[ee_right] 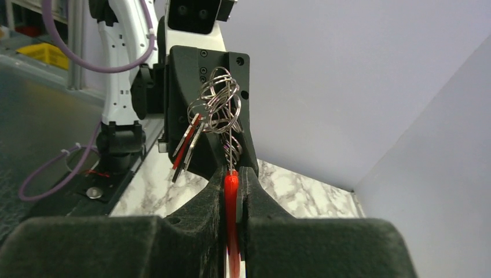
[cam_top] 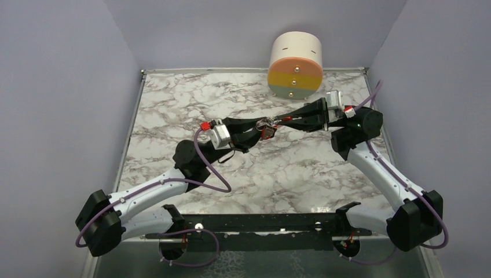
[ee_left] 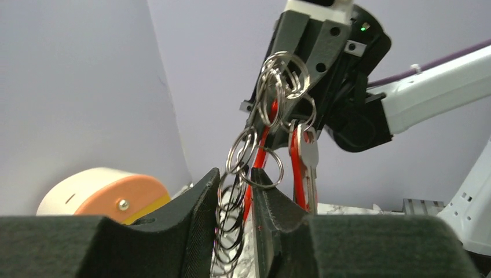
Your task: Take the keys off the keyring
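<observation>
1. In the upper middle of the overhead view, the keyring (cam_top: 270, 124) hangs in the air between the two grippers. It is above the table (cam_top: 173, 116), a glossy white marble top with grey veins.
2. At the bottom of the left wrist frame, the left gripper (ee_left: 234, 176) shows matte black, wedge-shaped fingers (ee_left: 197, 208) with a fine layered grain. They stand a little apart. The chain (ee_left: 240, 153) runs down through the narrow gap, and whether they press it cannot be told.
3. At the lower centre of the right wrist frame, the right gripper (ee_right: 231, 174) has the same black fingers (ee_right: 200, 208). They are pressed together, pinching the thin edge of the clip (ee_right: 231, 197).
4. The chain is made of thin, shiny silver rings linked one through the next. They bunch into a tangled cluster in the upper middle of both wrist frames.
5. The clip is smooth, bright red, narrow and curved.
6. The keys (ee_left: 308, 165) are small and flat and hang from the ring cluster.
   - Right of centre in the left wrist frame, a silver blade shows with red beside it.
   - Left of centre in the right wrist frame, they show edge-on, one red and one dark.
7. At the upper centre of the overhead view, a cylinder (cam_top: 295, 63) lies tilted. Its wall is smooth and cream. Its flat face is banded orange, yellow and pale green and carries three small metal knobs.
</observation>
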Robot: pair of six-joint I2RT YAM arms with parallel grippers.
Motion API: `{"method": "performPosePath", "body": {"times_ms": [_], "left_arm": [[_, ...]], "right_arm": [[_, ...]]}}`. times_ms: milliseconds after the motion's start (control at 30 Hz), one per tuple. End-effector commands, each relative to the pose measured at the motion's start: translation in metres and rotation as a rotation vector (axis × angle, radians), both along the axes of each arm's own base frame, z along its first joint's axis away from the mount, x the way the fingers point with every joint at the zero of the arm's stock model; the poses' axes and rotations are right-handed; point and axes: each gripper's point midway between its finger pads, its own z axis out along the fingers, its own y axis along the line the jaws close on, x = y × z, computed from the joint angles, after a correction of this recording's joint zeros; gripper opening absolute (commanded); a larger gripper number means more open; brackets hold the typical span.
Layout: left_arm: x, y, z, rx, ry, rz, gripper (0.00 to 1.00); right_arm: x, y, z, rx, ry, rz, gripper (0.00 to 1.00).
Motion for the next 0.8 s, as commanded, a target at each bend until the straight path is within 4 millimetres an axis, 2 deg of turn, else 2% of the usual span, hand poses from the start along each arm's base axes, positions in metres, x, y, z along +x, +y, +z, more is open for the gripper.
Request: {"method": "performPosePath", "body": {"times_ms": [0, 233, 433, 600, 767], "left_arm": [[0.014, 0.009, -0.007, 0.066, 0.037, 0.11, 0.29], [0.025, 0.022, -0.014, 0.121, 0.039, 0.216, 0.3], [0.036, 0.029, -0.027, 0.175, 0.059, 0.295, 0.3], [0.052, 0.052, -0.03, 0.217, 0.075, 0.447, 0.3], [0.06, 0.076, -0.016, 0.265, 0.043, 0.578, 0.3]], "right_arm": [[0.02, -0.002, 0.008, 0.047, -0.05, -0.126, 0.02], [0.026, -0.002, 0.006, 0.063, -0.03, -0.145, 0.02], [0.027, -0.002, 0.007, 0.067, -0.028, -0.16, 0.02], [0.037, -0.003, 0.006, 0.051, -0.027, -0.212, 0.02], [0.047, -0.006, 0.0, 0.049, -0.007, -0.277, 0.02]]}}
